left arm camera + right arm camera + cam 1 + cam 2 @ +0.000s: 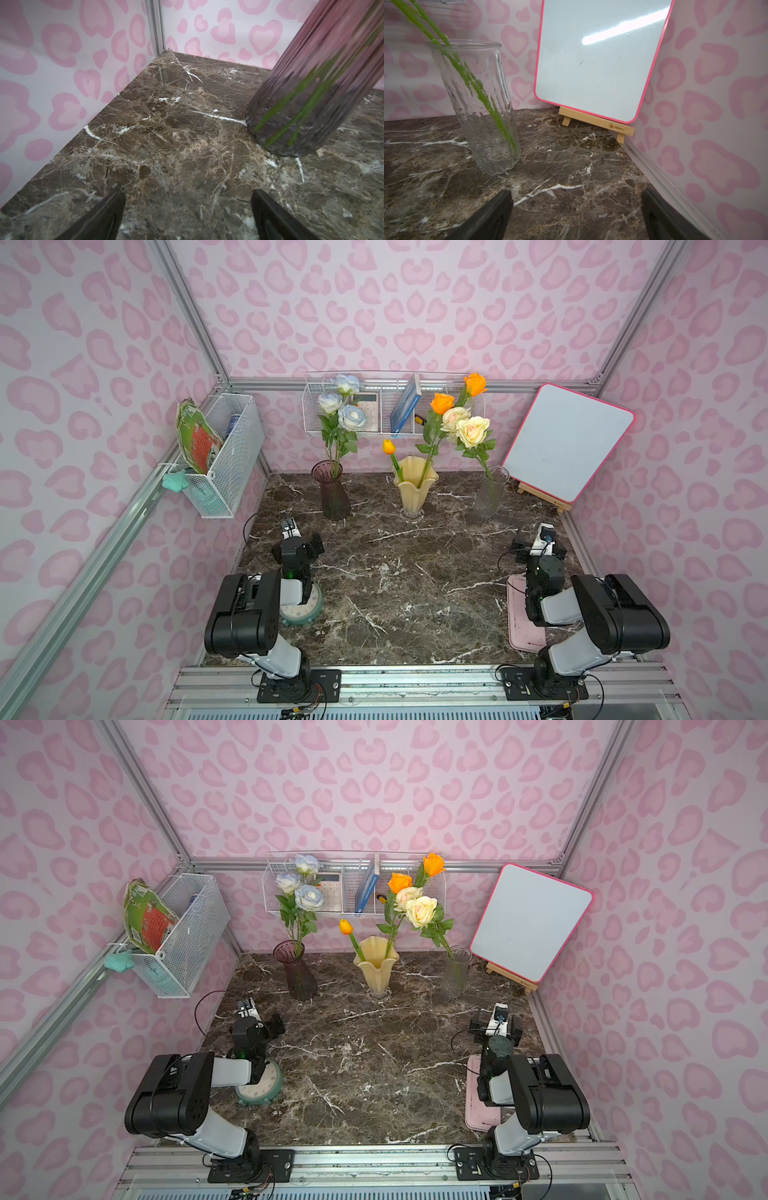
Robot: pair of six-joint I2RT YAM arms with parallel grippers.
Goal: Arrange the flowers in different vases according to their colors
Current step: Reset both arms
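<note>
The surface [399, 572] carries three vases in a row near its far edge. As I judge it, the sorting is complete. The purple vase [334, 493] holds the white-bluish roses [351, 416]. The yellow vase [413, 489] holds the two orange roses [441, 403] and the small orange tulip [388, 446]. The clear vase [490, 493] holds the cream roses [473, 431]. So the step in hand is only to rest safely.

My left claw [187, 197] is spread wide and holds nothing; it is near the purple vase but apart from it. My right claw [576, 199] is equally spread and empty, near the clear vase. To do this well, I should hold both claws low over the surface. Any move should go away from the vases, because the tall stems lean and a light push may tip the glass.

Some things I cannot see well. My arms cover part of a green clock [309, 608] and part of a pink tray [519, 614]. In the wrist views the blooms are cut off, and only stems show inside the glass. I count two cream roses clearly; whether a third hides behind them, I cannot tell. Orange and cream heads overlap in both top views, so it is hard to follow which stem enters which vase.
</note>
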